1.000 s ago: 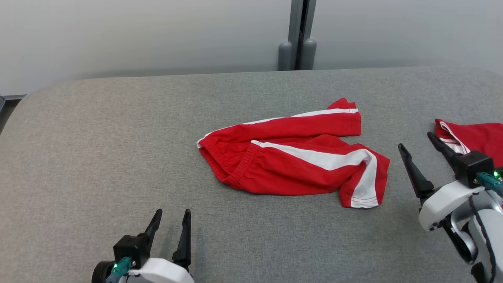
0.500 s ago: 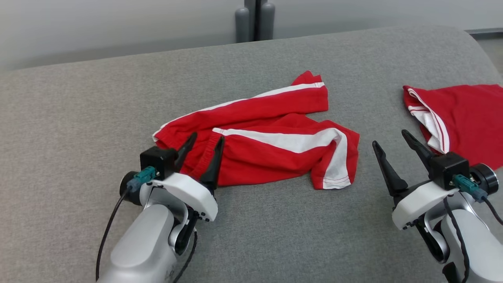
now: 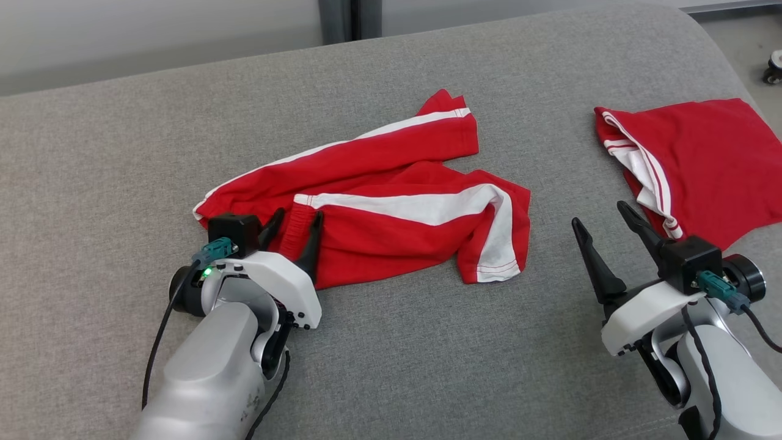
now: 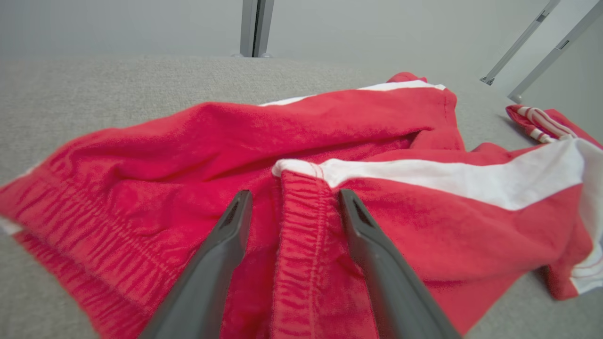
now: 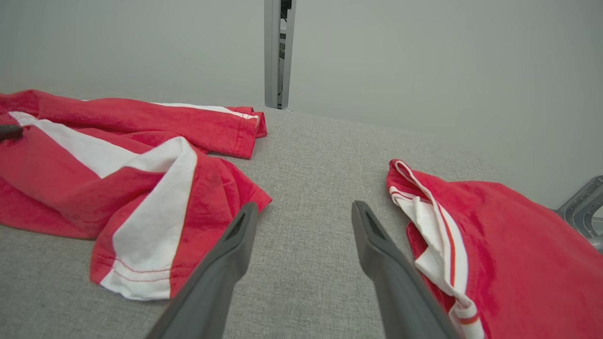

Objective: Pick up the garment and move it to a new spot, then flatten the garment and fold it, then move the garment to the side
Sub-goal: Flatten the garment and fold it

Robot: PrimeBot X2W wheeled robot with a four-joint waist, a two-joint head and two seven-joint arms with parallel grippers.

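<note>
We see the red shorts (image 3: pixel 379 201) lying crumpled mid-frame on the grey cushion (image 3: pixel 122 153). Our left gripper (image 3: pixel 299 214), lower left, has its fingers spread wide, with the elastic waistband (image 4: pixel 301 226) sitting between them. Our right gripper (image 3: pixel 599 212), lower right, gapes wide over bare cushion, between the shorts and a second red garment (image 3: pixel 702 153) at the upper right.
</note>
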